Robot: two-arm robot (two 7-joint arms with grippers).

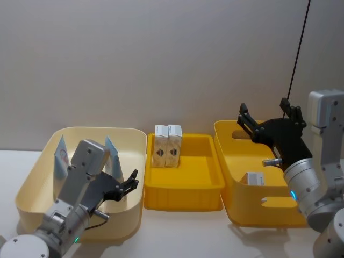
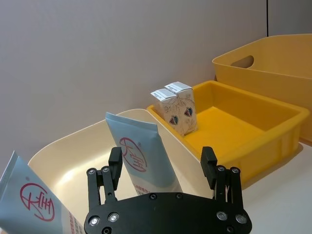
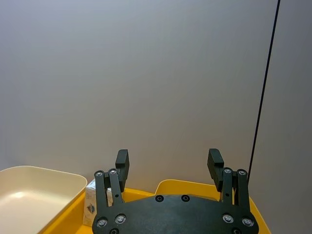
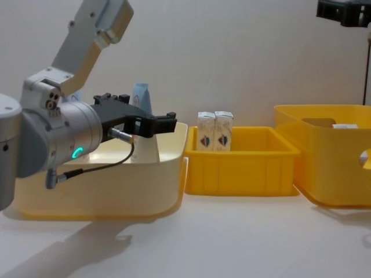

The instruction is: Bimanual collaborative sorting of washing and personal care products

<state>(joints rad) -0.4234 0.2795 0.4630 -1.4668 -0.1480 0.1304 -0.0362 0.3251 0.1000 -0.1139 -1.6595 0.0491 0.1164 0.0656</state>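
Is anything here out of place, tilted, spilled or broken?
Nothing stands out. Two tubes lean inside the cream bin near the left gripper, two cartons stand upright in the middle tray, one carton sits in the right bin below the right gripper.

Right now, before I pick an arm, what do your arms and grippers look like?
Both arms are silver-grey with rounded cylindrical joints. The left arm carries a green light and a thin black cable; the right arm a blue light. The left gripper and right gripper match: flat black plates studded with round screws, each with two black linked fingers ending in rectangular pads.
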